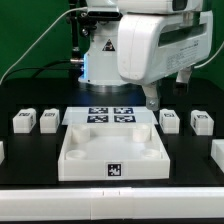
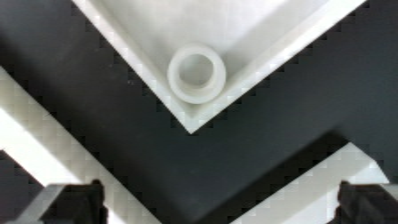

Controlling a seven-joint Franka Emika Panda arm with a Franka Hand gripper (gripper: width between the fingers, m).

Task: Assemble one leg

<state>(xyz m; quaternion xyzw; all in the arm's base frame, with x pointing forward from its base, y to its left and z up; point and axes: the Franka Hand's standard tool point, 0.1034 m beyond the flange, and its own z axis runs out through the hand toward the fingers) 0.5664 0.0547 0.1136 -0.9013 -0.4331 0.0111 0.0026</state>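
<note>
Several legs, small white blocks with marker tags, lie on the black table: two at the exterior view's left [image 1: 22, 121] [image 1: 47, 121] and two at its right [image 1: 170, 119] [image 1: 200, 122]. My gripper [image 1: 150, 98] hangs just off the front right corner of the large white tray-like piece [image 1: 75, 158], apart from every leg. In the wrist view the gripper [image 2: 217, 206] is open and empty, with its dark fingers [image 2: 71, 205] set wide apart. Ahead of them is a white corner of the tray-like piece [image 2: 143, 30] with a round hole [image 2: 196, 73].
The marker board [image 1: 110, 116] lies behind the tray-like piece. More white blocks sit at the far right edge [image 1: 218, 150] and far left edge. The robot's base [image 1: 100, 55] stands at the back, with cables beside it.
</note>
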